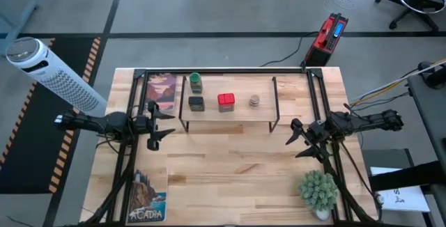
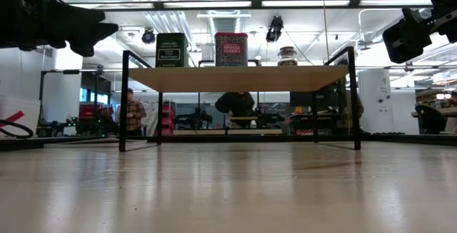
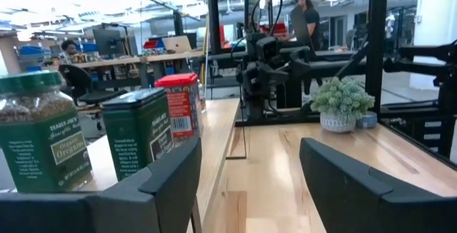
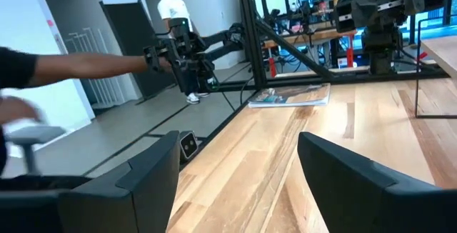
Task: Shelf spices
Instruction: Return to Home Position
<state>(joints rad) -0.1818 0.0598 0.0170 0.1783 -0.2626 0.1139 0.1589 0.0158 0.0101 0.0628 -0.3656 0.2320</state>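
Observation:
The shelf (image 1: 240,113) stands at the table's far middle on thin black legs, and all four spices rest on its board. These are the green-lidded jar (image 1: 195,82), the dark olive tin (image 1: 196,103), the red tin (image 1: 226,102) and the tiny round jar (image 1: 254,101). My left gripper (image 1: 172,124) hovers open just left of the shelf. Past its fingers the left wrist view shows the jar (image 3: 43,140), olive tin (image 3: 139,133) and red tin (image 3: 182,104). My right gripper (image 1: 290,134) hangs open off the shelf's right near corner.
One picture book (image 1: 162,90) lies left of the shelf and another (image 1: 148,198) at the near left corner. A potted plant (image 1: 319,191) stands near right. Bare tabletop (image 1: 230,178) lies between the arms. People (image 4: 171,4) are in the room beyond.

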